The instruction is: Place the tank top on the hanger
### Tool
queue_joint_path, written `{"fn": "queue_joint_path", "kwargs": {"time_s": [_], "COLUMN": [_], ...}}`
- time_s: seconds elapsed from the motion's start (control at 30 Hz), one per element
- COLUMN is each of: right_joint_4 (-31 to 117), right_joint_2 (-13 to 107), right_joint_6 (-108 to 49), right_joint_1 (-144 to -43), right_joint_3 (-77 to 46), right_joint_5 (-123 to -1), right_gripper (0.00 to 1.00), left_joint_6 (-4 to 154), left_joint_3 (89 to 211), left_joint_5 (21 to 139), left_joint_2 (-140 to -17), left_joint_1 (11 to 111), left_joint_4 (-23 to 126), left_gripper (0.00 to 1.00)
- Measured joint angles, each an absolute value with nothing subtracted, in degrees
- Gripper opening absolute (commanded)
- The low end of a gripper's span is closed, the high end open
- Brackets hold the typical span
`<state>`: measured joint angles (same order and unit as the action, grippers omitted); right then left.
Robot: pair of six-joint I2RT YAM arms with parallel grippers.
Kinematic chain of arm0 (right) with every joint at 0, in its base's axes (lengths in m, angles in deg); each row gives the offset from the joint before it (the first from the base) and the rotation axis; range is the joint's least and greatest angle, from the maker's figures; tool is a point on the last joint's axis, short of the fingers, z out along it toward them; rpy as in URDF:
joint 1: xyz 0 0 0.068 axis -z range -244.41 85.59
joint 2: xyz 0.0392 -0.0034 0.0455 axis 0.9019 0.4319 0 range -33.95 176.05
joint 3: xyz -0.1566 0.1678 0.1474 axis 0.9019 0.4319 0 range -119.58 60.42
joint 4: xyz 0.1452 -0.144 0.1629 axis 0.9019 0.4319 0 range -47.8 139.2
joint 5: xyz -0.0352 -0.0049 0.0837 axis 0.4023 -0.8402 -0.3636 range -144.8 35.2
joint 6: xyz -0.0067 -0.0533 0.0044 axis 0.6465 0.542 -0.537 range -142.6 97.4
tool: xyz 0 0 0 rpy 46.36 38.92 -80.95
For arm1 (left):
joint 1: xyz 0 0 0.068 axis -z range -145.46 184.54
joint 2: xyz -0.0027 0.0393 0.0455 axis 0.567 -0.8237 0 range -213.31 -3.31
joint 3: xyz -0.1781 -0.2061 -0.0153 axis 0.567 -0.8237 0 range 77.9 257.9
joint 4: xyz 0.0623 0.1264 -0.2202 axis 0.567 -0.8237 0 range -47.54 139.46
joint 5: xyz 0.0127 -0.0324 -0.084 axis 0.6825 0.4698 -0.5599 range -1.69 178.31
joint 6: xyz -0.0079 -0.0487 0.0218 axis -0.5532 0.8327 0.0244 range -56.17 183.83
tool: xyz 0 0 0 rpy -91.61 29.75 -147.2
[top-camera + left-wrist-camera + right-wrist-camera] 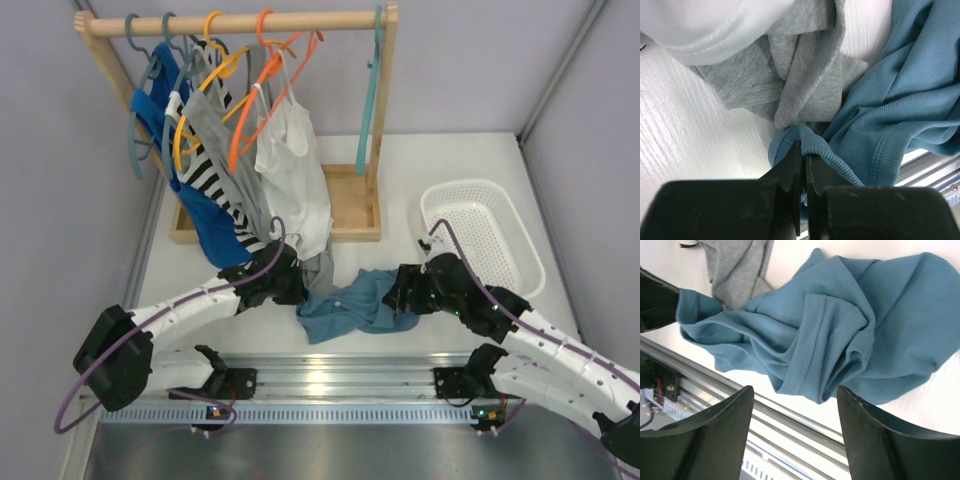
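The tank top [352, 305], dusty teal and ribbed, lies crumpled on the table between the two arms. My left gripper [300, 291] is shut on a rolled hem at its left end; the left wrist view shows that hem [812, 142] pinched at the tips of the left gripper [803, 150]. My right gripper [397, 295] is at the cloth's right end. In the right wrist view the right gripper [795, 390] is open, and the tank top [840, 325] lies just beyond its tips with nothing between them. The light teal hanger [372, 100] hangs empty at the right end of the rack.
A wooden rack [240, 22] at the back holds orange and grey-blue hangers with royal-blue, striped, grey and white garments. The grey garment's [805, 75] hem trails on the table beside the left gripper. A white basket [485, 235] stands at the right. An aluminium rail [330, 375] runs along the near edge.
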<state>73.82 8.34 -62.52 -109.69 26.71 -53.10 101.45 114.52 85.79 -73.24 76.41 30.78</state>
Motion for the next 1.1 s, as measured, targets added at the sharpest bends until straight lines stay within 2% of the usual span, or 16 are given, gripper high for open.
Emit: {"fn": "queue_joint_path", "kwargs": {"time_s": [0.07,0.17,0.27,0.37,0.77,0.97,1.1], "right_joint_4": [74.6,75.7,76.5,76.6,77.8,77.8,77.6], "right_joint_2": [8.5,8.6,9.0,9.9,10.5,11.5,12.8], "right_joint_6": [-62.8,-63.2,-63.4,-63.4,-63.1,-63.0,-62.6], "right_joint_1": [-109.7,-109.7,-109.7,-109.7,-109.7,-109.7,-109.7], "right_joint_3": [26.7,26.6,26.2,25.1,22.6,22.4,21.9], "right_joint_5": [-52.2,-50.5,-49.4,-48.8,-48.1,-47.9,-47.9], "right_gripper": [0.71,0.73,0.74,0.76,0.77,0.77,0.77], "left_joint_6": [101.4,101.1,100.1,99.3,95.0,89.4,86.0], "left_joint_3": [114.6,115.4,117.3,118.7,129.7,151.4,168.6], "left_joint_5": [85.8,85.8,86.1,86.6,84.7,83.3,84.9], "left_joint_2": [-73.2,-73.2,-72.9,-70.9,-59.8,-60.1,-65.9], "left_joint_1": [76.4,76.4,76.4,76.4,76.4,76.4,76.4], "left_joint_4": [30.9,30.0,28.8,27.0,14.9,9.1,9.4], "left_gripper": [0.02,0.24,0.41,0.47,0.49,0.52,0.54]}}
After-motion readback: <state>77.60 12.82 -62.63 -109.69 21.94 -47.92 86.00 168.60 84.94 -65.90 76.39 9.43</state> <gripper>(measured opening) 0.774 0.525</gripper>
